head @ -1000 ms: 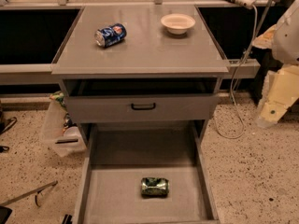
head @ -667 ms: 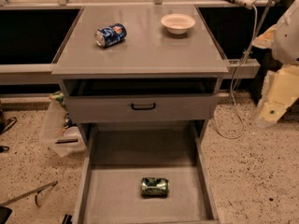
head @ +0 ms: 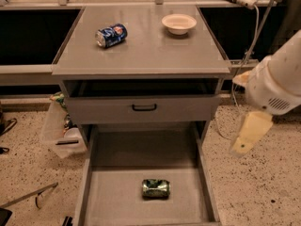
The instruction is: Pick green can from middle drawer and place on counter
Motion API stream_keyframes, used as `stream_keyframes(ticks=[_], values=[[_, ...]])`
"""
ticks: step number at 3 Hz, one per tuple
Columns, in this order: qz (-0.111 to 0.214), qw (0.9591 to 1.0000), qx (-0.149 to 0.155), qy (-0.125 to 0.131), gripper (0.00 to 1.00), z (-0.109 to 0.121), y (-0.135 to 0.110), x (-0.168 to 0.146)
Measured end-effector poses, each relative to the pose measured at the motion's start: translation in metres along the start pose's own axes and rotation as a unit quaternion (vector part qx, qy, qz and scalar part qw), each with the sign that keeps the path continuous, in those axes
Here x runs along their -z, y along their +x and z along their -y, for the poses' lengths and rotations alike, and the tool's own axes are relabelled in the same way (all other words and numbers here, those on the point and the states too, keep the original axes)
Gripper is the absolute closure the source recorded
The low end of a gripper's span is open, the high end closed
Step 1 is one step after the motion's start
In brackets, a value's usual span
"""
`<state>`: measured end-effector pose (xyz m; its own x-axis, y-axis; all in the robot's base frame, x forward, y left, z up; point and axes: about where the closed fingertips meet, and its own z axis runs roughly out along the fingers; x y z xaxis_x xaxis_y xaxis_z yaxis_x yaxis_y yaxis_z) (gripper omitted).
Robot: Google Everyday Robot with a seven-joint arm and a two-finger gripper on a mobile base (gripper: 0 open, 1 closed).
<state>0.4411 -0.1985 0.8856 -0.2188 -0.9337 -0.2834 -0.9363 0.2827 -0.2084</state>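
The green can [head: 156, 188] lies on its side on the floor of the open middle drawer [head: 108, 197], near the drawer's front and about centred. The counter [head: 141, 51] is the grey cabinet top above it. My gripper [head: 250, 132] hangs at the right of the cabinet, outside the drawer, beyond its right wall and higher than the can. It holds nothing that I can see. The white arm body [head: 277, 81] is above it.
A blue can [head: 111, 35] lies on its side at the counter's back left and a white bowl [head: 178, 23] stands at its back right. The top drawer [head: 143, 108] is slightly open. A clear plastic bin [head: 59, 133] stands on the floor to the left. Cables hang at the right.
My arm and gripper have moved a little down and to the left, closer to the cabinet's right side. The green can has not moved.
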Motion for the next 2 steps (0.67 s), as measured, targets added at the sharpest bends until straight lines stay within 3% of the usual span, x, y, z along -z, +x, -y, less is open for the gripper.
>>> stream_keyframes(ticks=[2], values=[[0.046, 0.9972, -0.035, -0.047, 0.0, -0.051, 0.025, -0.157]])
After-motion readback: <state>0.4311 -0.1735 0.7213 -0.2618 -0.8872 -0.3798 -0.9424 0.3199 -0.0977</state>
